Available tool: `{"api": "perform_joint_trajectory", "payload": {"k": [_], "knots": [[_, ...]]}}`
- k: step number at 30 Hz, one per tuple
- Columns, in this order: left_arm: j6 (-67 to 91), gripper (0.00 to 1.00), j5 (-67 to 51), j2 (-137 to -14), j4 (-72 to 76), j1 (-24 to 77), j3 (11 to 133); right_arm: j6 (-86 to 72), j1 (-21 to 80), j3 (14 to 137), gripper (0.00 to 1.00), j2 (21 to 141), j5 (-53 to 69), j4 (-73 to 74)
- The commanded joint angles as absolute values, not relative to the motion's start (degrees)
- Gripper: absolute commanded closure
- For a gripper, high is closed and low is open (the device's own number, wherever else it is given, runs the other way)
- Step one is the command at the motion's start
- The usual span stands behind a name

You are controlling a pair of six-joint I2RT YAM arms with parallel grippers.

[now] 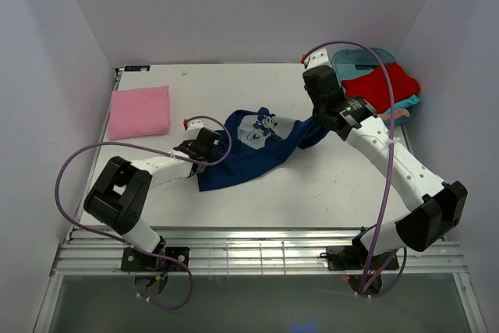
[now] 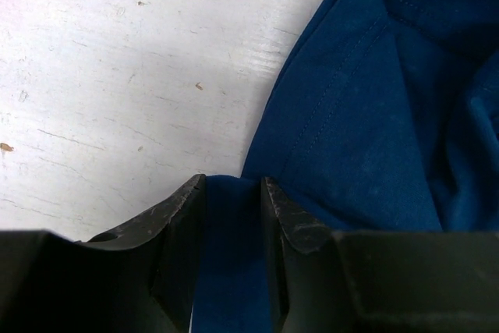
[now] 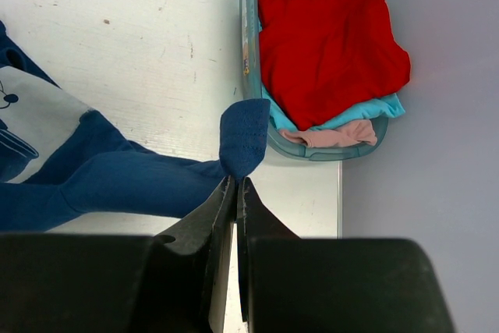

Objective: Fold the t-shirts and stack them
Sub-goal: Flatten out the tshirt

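Note:
A navy blue t-shirt (image 1: pixel 249 150) with a pale cartoon print lies crumpled mid-table. My left gripper (image 1: pixel 204 148) sits at its left edge, jaws closing on a fold of navy cloth (image 2: pixel 230 224). My right gripper (image 1: pixel 318 124) is shut on the shirt's right sleeve end (image 3: pixel 243 139), which stands up above the fingertips (image 3: pixel 226 193). A pink t-shirt (image 1: pixel 139 112) lies folded at the far left. A red t-shirt (image 1: pixel 380 85) tops a teal one (image 3: pixel 366 111) in the tub.
A teal plastic tub (image 1: pixel 355 60) stands at the far right corner, also in the right wrist view (image 3: pixel 249 37), with a pale pink cloth (image 3: pixel 335 136) hanging at its rim. White walls close three sides. A slatted rail (image 1: pixel 257 251) runs along the near edge.

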State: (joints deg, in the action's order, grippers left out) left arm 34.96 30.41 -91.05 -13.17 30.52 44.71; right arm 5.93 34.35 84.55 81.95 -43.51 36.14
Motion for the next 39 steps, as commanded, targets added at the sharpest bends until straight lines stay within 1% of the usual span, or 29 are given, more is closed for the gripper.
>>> {"api": "perform_joint_trajectory", "payload": {"k": [1,2,5,8,11,16,18,25,28,31,32,33,36,39], "knots": [[35.3,0.57,29.9,-91.6,-13.4,30.1,44.9,4.8,34.4,84.4,0.92,80.1,-44.3,35.7],[35.3,0.62,30.0,-91.6,-13.4,30.1,45.0,4.8,34.4,84.5,0.92,80.1,-44.3,35.7],[35.5,0.69,30.4,-91.0,-13.9,30.1,45.1,4.7,34.4,84.8,0.92,80.3,-44.6,36.0],[35.8,0.74,31.8,-89.9,-15.3,30.1,45.6,4.9,34.4,85.1,0.92,80.5,-45.0,36.3],[35.5,0.74,32.6,-88.4,-17.1,30.1,46.9,5.1,34.4,85.4,0.92,80.8,-45.2,36.6],[34.8,0.68,33.0,-86.4,-20.0,30.1,48.7,5.1,34.4,85.9,0.92,81.4,-45.2,36.7],[34.5,0.68,33.3,-86.0,-20.6,30.1,49.1,5.1,34.4,86.0,0.92,81.6,-45.1,36.7],[34.2,0.69,33.8,-83.8,-22.5,30.1,49.6,5.1,34.4,86.6,0.92,81.9,-44.9,36.8],[34.1,0.74,34.0,-83.8,-23.2,30.1,49.7,5.1,34.4,86.7,0.92,82.1,-44.9,36.9],[34.2,0.75,33.9,-83.2,-24.3,30.1,50.4,5.1,34.5,86.9,0.92,81.8,-45.0,37.1],[34.3,0.81,34.3,-82.4,-24.5,30.1,50.5,5.1,34.4,86.9,0.92,81.7,-45.2,37.1],[34.5,1.00,34.9,-81.7,-24.8,30.1,50.6,5.1,34.4,87.0,0.92,81.7,-45.3,37.1],[35.6,1.00,37.4,-76.9,-25.6,30.1,51.6,5.7,34.4,88.2,0.92,81.9,-46.8,37.2],[32.8,1.00,39.6,-75.0,-26.5,30.1,56.8,6.5,33.1,91.1,0.92,83.7,-47.5,37.2]]}}
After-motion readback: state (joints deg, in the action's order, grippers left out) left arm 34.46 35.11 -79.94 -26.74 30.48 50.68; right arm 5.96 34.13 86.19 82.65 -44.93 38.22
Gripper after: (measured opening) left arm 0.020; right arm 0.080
